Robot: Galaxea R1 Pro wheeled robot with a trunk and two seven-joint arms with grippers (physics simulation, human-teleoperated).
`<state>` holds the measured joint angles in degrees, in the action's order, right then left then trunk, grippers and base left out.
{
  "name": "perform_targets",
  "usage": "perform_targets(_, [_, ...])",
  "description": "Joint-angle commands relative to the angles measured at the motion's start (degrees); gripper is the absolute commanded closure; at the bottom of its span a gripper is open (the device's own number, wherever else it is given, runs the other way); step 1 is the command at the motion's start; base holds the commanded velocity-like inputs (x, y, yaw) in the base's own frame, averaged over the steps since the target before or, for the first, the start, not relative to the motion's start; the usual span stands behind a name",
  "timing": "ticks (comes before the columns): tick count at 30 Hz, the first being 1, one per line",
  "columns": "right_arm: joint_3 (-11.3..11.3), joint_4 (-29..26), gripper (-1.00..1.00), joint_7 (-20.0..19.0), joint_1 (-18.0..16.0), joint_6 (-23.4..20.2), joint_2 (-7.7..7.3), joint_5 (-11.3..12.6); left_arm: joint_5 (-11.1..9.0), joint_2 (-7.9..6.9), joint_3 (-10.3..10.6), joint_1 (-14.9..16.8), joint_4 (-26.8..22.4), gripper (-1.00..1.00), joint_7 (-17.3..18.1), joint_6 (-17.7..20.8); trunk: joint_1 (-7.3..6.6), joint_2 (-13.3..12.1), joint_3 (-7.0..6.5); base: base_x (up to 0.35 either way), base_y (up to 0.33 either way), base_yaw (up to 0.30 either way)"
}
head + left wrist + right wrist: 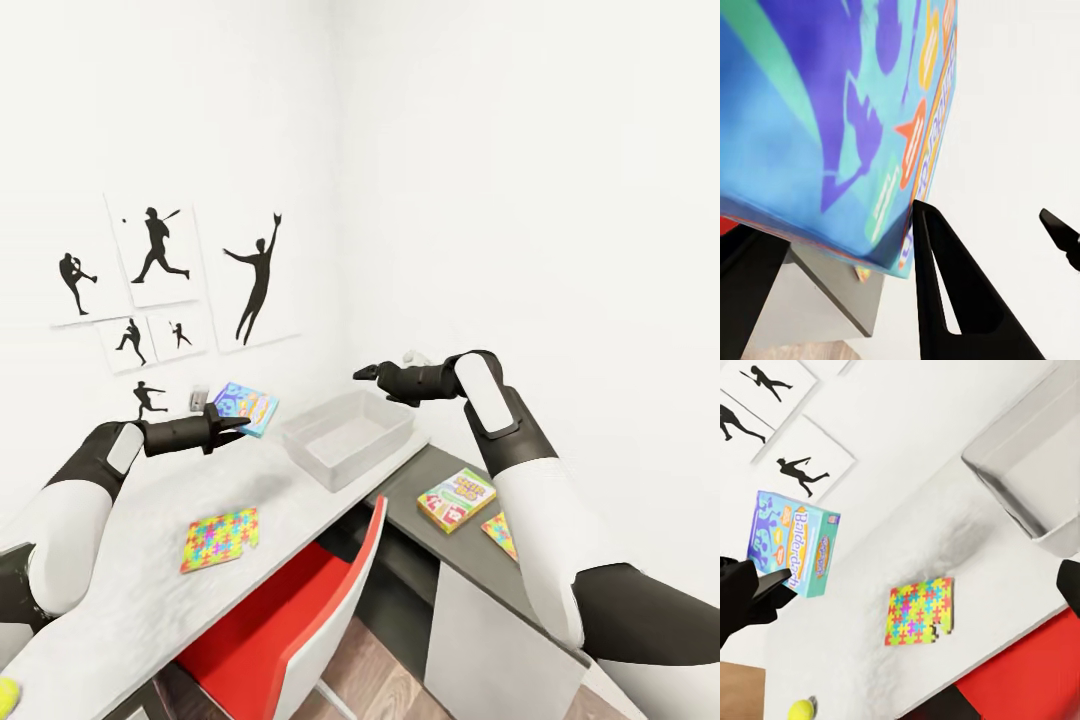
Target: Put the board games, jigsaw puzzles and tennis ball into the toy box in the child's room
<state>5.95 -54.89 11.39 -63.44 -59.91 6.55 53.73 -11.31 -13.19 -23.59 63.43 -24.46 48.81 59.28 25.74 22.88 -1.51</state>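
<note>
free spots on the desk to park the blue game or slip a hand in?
Bare desk top lies between the jigsaw puzzle and the toy box, and nearer, between puzzle and tennis ball. The toy box itself is empty. The lower side unit is tighter: a green-and-white board game beside a second puzzle.

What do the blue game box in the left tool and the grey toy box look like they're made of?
The blue game box, held in the left tool, looks like printed cardboard: crisp folded edges, flat faces, full-colour print with a slight sheen. The toy box looks like moulded plastic, matte light grey: one seamless piece with rounded corners and thin sloping walls. Since these are renders, both are guesses from the look.
</note>
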Motion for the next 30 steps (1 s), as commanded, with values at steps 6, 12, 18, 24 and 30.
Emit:
perform_targets(6, [-0.10, -0.10, -1.00, 0.57, -0.02, -0.09, -0.10, 0.75, 0.32, 0.01, -0.30, 0.07, 0.02, 1.00, 0.24, 0.20, 0.04, 0.04, 0.00, 0.187, -0.072, 0.033])
perform_targets(12, [-0.13, -0.09, -1.00, 0.52, -0.02, -0.09, -0.20, 0.78, 0.28, 0.01, -0.32, 0.04, 0.02, 1.00, 0.31, 0.22, 0.04, 0.04, -0.32, 0.193, -0.057, -0.110])
perform_targets(18, [-0.15, -0.19, -1.00, 0.48, -0.02, -0.09, -0.26, 0.78, 0.28, -0.02, -0.28, 0.07, 0.02, 1.00, 0.32, 0.22, 0.04, 0.04, -0.42, 0.198, -0.004, -0.038])
perform_targets(24, [-0.15, -0.27, -1.00, 0.48, 0.07, -0.09, -0.20, 0.76, 0.24, -0.14, -0.32, 0.05, 0.02, 1.00, 0.32, 0.22, 0.04, 0.04, -0.44, 0.212, 0.010, 0.057])
perform_targets(30, [-0.09, -0.30, -1.00, 0.48, 0.15, -0.09, -0.22, 0.79, 0.24, -0.17, -0.32, 0.05, 0.02, 1.00, 0.37, 0.22, 0.04, 0.04, -0.44, 0.203, -0.023, 0.179])
